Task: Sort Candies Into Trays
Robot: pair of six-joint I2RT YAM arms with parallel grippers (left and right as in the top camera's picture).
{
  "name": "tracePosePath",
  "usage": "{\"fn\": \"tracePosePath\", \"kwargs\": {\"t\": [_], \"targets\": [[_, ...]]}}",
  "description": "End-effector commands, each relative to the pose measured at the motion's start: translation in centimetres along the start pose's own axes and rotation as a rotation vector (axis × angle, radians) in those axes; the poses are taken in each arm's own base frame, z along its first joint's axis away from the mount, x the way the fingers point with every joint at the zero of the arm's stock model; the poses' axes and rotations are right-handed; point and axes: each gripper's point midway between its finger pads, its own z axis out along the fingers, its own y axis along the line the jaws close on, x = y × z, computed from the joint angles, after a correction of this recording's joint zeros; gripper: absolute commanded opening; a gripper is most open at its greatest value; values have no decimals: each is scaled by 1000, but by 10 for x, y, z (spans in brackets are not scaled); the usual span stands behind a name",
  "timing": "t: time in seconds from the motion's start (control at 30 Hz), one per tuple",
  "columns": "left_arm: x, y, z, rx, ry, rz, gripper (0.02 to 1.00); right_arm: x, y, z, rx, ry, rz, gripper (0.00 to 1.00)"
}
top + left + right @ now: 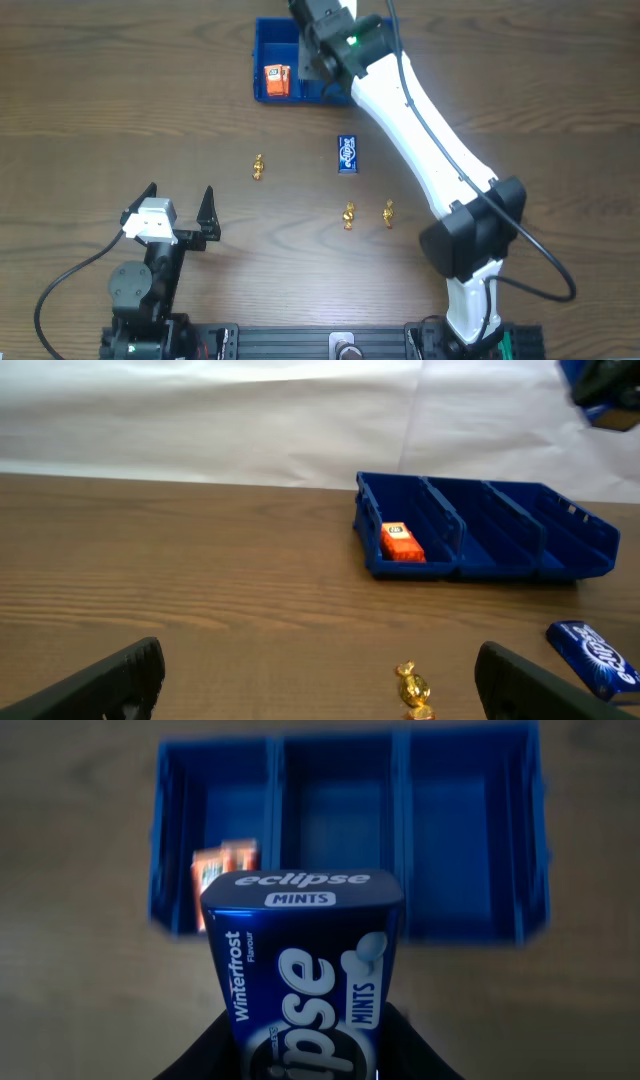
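Upper centre of top view: right gripper [303, 1055] over blue tray [272, 40], fingers pinching an upright blue mint tin [305, 960]. Compartment beneath it unclear. Orange candy [276, 80] in tray's left compartment. Lower left: left gripper [180, 195] close to its base, fingers spread wide. Mid-frame on wooden table [120, 100]: second mint pack [346, 153] lying flat, just below tray. Gold candy [259, 166] left of that pack, well apart. Second gold candy [349, 215] and third gold candy [388, 212] side by side below the pack.

Dark wood table [100, 100], white backdrop [200, 410], perhaps paper
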Motion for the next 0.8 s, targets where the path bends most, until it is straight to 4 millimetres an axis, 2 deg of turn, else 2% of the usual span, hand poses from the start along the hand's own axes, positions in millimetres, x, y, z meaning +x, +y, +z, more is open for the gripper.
{"fn": "tracePosePath", "kwargs": {"t": [0.03, 0.1, 0.2, 0.43, 0.47, 0.5, 0.53, 0.6, 0.7, 0.77, 0.8], "targets": [[16, 0, 1, 10, 47, -1, 998, -6, -7, 71, 39, -11, -36, 176], [16, 0, 1, 9, 48, -1, 998, 0, -7, 97, 47, -1, -32, 187], [16, 0, 1, 10, 47, -1, 998, 9, -7, 117, 60, 21, -37, 198], [16, 0, 1, 10, 47, -1, 998, 7, -16, 117, 92, 17, -4, 211], [16, 0, 1, 9, 48, -1, 998, 7, -16, 117, 92, 16, -4, 240], [16, 0, 1, 9, 48, -1, 998, 7, -16, 117, 92, 16, -4, 380], [16, 0, 1, 9, 48, -1, 998, 6, -16, 117, 90, 14, -4, 568], [16, 0, 1, 9, 48, -1, 998, 5, -16, 117, 88, 10, -2, 796], [16, 0, 1, 10, 47, -1, 998, 1, -18, 110, 86, 3, 3, 893], [16, 0, 1, 9, 48, -1, 996, -12, -19, 77, 73, -24, 6, 915], [16, 0, 1, 10, 47, -1, 998, -20, -17, 46, 56, -50, 5, 915]]}}
